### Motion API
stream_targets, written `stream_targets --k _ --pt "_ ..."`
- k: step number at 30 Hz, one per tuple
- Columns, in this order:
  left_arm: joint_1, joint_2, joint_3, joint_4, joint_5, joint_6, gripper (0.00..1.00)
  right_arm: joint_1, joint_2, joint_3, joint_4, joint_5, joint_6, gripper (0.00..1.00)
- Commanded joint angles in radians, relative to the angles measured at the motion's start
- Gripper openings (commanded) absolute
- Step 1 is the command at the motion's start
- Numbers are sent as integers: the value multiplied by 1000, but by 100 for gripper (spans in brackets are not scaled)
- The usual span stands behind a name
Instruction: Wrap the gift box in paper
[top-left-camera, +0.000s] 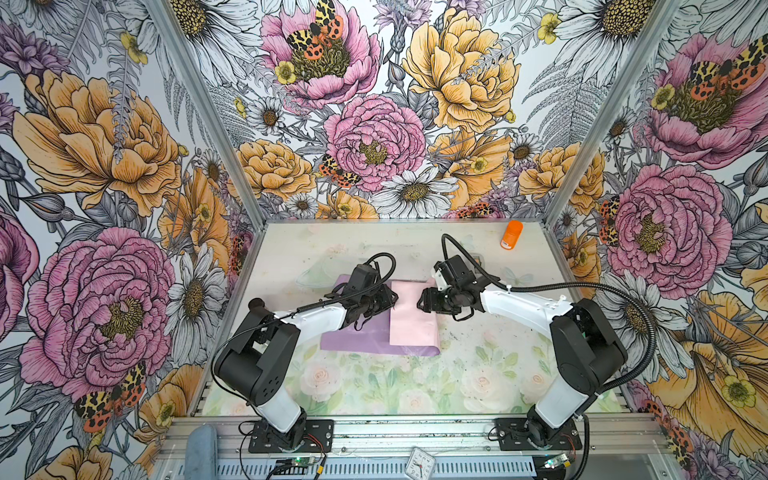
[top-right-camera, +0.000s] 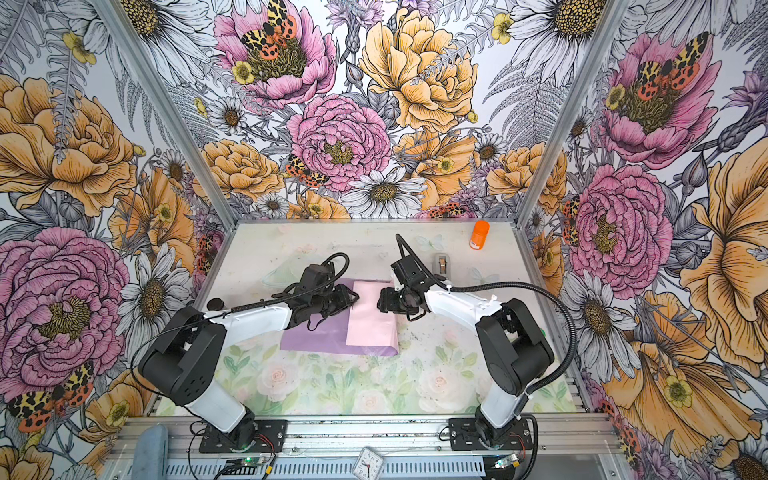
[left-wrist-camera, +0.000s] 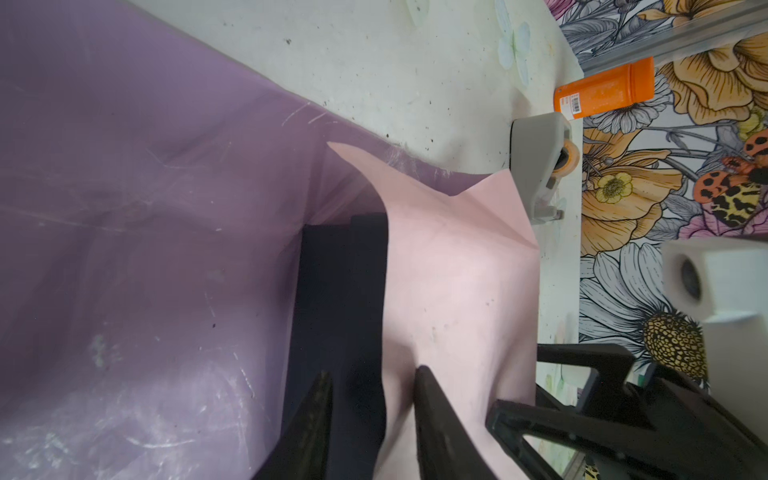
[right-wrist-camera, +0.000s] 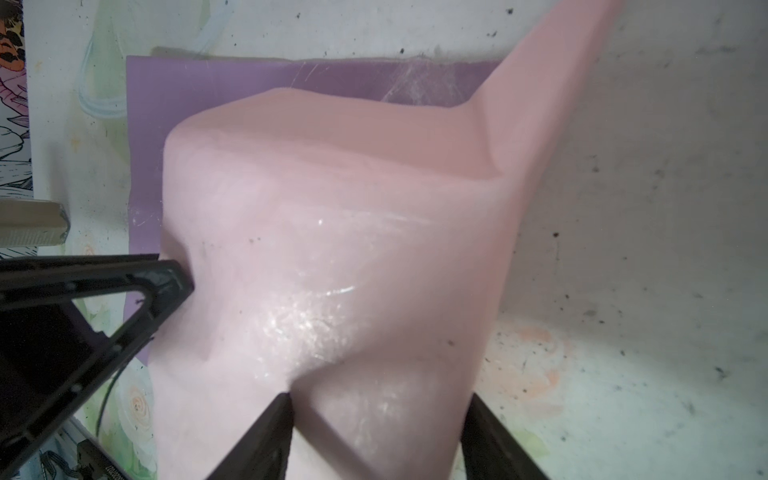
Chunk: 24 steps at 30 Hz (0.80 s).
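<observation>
the dark box (left-wrist-camera: 340, 282) sits mid-table (top-left-camera: 478, 365) on the purple paper (top-left-camera: 357, 336), whose pink side is folded over it. the left gripper (left-wrist-camera: 374, 370) is part open, straddling the pink edge and clamping nothing. the right gripper (right-wrist-camera: 380, 397) is part open across the covered box; i cannot tell whether it grips.

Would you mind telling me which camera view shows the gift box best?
The left wrist view: there the gift box shows as a dark navy strip emerging from under the pink flap of the paper. The right wrist view and both top views show only the paper covering it.
</observation>
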Motion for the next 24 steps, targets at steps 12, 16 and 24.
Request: stream_targets --k 12,16,24 --pt "304 -499 -259 -486 -146 -95 53 2 -13 -32 -60 78 -8 63" --pt "415 -578 -335 -524 -97 -99 53 4 -19 -31 -60 79 -11 63" --pt "482 -555 -406 -513 -59 -94 56 7 -17 -26 -59 73 -11 63"
